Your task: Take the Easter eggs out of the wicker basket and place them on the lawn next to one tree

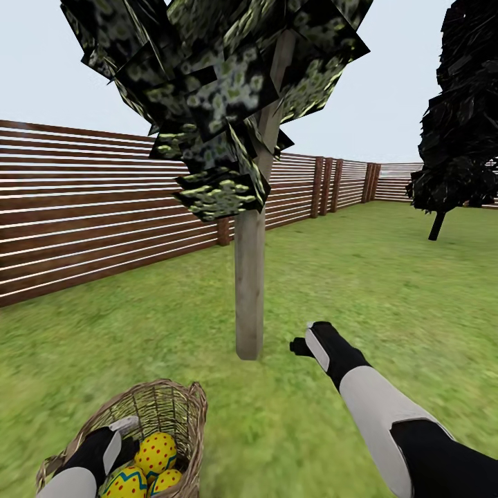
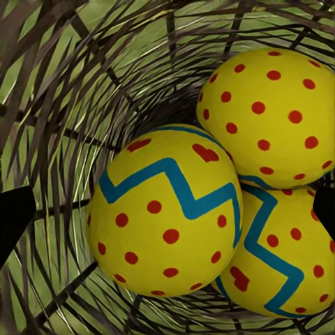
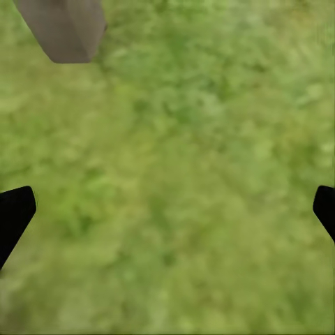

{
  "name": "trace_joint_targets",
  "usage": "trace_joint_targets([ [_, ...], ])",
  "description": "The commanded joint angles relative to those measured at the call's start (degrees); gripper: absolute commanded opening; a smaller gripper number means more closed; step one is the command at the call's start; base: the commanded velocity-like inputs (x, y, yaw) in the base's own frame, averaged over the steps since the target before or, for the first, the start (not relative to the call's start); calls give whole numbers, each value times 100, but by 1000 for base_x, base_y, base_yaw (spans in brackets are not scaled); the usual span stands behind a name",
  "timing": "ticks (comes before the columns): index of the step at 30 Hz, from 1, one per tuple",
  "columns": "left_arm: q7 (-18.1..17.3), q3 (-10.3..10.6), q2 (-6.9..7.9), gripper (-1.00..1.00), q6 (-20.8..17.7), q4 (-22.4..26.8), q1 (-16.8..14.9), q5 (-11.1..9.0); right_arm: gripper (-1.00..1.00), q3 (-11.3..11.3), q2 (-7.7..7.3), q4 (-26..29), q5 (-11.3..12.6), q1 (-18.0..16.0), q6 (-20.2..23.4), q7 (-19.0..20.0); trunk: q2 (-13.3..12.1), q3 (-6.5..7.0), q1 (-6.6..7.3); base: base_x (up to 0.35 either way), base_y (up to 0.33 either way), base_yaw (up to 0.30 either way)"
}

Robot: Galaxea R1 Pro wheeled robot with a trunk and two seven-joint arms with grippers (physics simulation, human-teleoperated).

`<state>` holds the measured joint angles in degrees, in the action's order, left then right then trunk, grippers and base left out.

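The brown wicker basket [image 1: 181, 395] stands on the lawn [image 1: 387, 304] at the near left, holding the three yellow Easter eggs. One egg [image 1: 155, 451] has red dots; two others [image 1: 126, 483] [image 1: 167, 480] lie lower. My left gripper [image 1: 126, 446] reaches into the basket, open. In the left wrist view it hangs [image 2: 167, 213] just above a zigzag-banded egg [image 2: 164, 220], with the dotted egg [image 2: 272, 115] and a third egg [image 2: 286, 258] beside it. The tree [image 1: 249, 290] rises just beyond the basket. My right gripper [image 1: 302, 346] is open over grass [image 3: 181, 174] right of the trunk base [image 3: 66, 28].
A brown slat fence [image 1: 104, 207] bounds the garden on the left and at the back. An all-black tree [image 1: 456, 138] stands at the far right. Open grass stretches around the trunk and off to the right.
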<state>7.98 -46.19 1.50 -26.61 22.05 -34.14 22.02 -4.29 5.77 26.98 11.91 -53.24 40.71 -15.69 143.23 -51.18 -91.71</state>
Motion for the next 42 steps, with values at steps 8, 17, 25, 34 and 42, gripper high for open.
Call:
trace_joint_targets([
  [8, 9, -22, -1, 100, -20, -1, -5, 4, 100, -37, -27, 18, 51, 5, 9, 213, 7, -73, -6, 0, 0, 0],
  [17, 17, -22, -1, 100, -16, -13, -5, 4, 100, -37, -32, 112, 53, 10, 1, 260, 7, -73, -6, 0, 0, 0],
  [25, 17, -22, -1, 100, -11, -16, -4, 4, 100, -37, -32, 1103, 61, 363, 23, 267, 7, -73, -6, 0, 0, 0],
  [34, -280, -22, -1, 100, -12, -16, -5, 11, 100, -50, -24, 4231, 66, 1751, 527, 268, 7, -73, -6, 0, 0, 0],
  [42, -361, -22, -1, 100, -17, -16, -5, 12, 100, -51, -23, 5871, 66, 2428, 954, 268, 12, -161, -17, 0, 0, 0],
])
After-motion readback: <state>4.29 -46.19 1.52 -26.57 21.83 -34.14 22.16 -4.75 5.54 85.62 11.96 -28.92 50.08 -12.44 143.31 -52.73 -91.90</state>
